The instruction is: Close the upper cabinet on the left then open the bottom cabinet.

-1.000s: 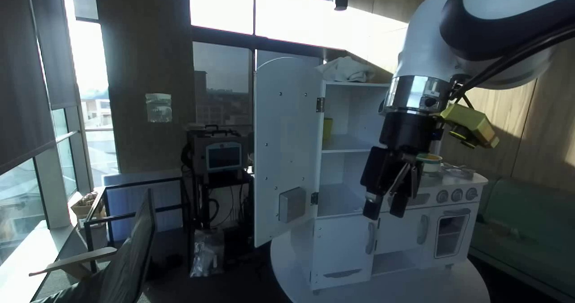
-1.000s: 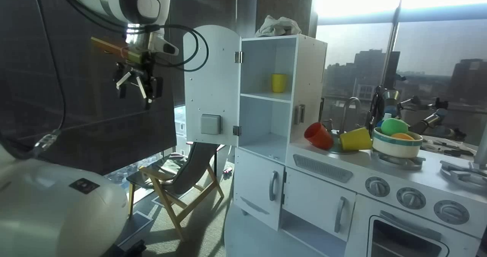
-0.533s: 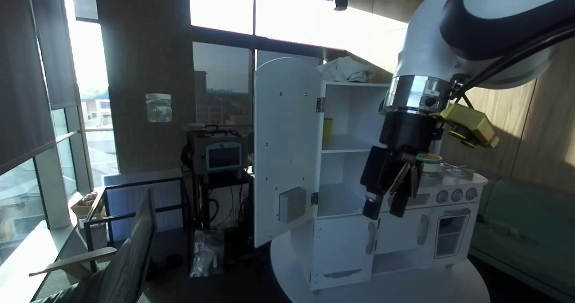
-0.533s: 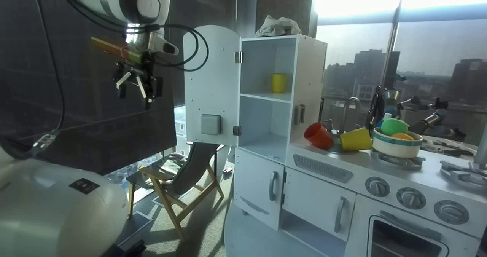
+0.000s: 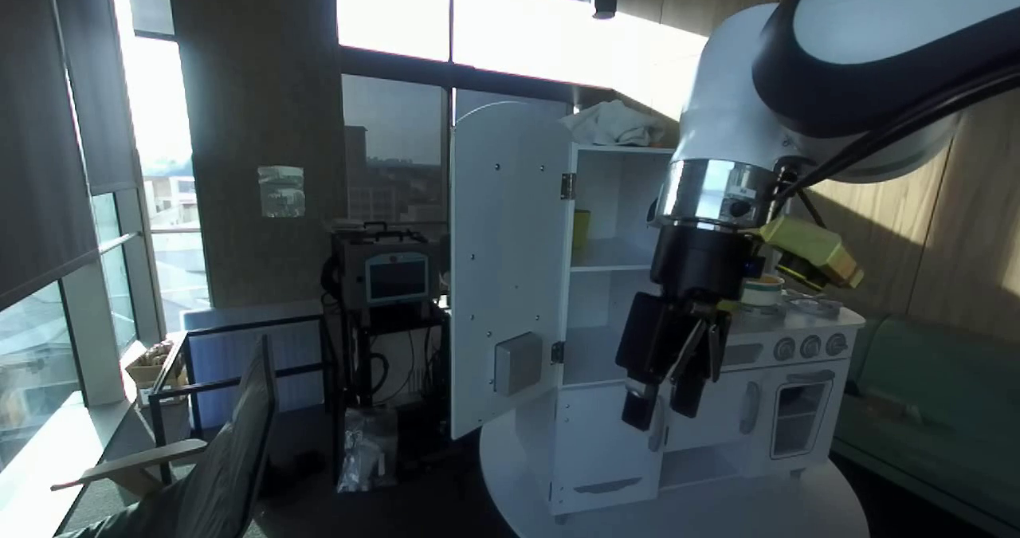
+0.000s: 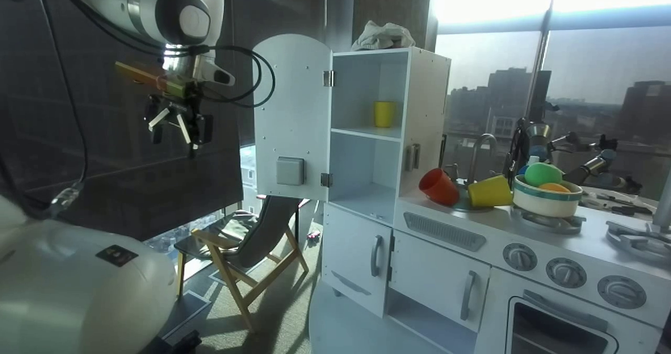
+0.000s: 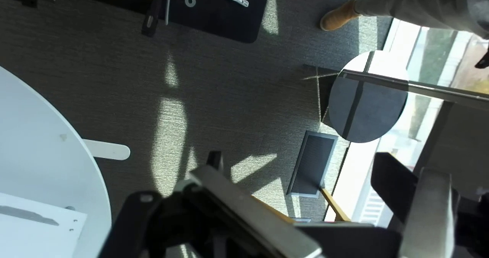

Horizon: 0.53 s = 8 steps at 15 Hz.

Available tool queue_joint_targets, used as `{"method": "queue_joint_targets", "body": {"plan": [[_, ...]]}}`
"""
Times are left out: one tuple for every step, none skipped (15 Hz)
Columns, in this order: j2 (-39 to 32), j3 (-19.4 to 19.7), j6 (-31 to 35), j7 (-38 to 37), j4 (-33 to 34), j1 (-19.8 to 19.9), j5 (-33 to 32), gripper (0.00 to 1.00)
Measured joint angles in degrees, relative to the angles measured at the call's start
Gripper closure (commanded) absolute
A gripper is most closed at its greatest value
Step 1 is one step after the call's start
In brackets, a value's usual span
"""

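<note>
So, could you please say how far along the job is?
Neither step looks done: the upper cabinet stands wide open, the bottom cabinet shut. Nothing is in hand: the open gripper hangs empty, clear of both. Remaining: closing the upper, then opening the bottom.

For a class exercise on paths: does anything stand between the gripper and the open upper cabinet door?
Nothing visible stands between the gripper and the upper cabinet door; a black cable overlaps the door in an exterior view, apparently without blocking.

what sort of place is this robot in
Probably a robotics lab or office: there's a robot arm, a toy kitchen rather than a real one, and large windows with city buildings outside.
</note>
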State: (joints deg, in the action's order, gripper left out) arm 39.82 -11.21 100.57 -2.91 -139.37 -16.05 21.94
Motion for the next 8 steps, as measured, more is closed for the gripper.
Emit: {"method": "queue_joint_targets", "body": {"plan": [[-0.92,-1.49,1.53,-0.03,0.09,-0.39,0.75,0.00],[-2.15,-3.22,3.56,-0.15,0.46,-0.81,1.51,0.00],[-3.64,-5.01,5.66,-0.36,1.19,-1.28,2.10,0.00],[-5.29,-6.79,7.58,-0.66,2.31,-1.84,2.30,0.00],[-7.06,-8.61,9.50,-1.24,3.77,-2.40,2.31,0.00],[-8.92,-10.55,11.09,-1.96,5.58,-2.86,1.58,0.00],[-10.87,-12.66,12.27,-3.05,7.75,-2.99,-0.60,0.00],[-12.98,-14.77,13.21,-4.42,10.22,-2.98,-3.97,0.00]]}}
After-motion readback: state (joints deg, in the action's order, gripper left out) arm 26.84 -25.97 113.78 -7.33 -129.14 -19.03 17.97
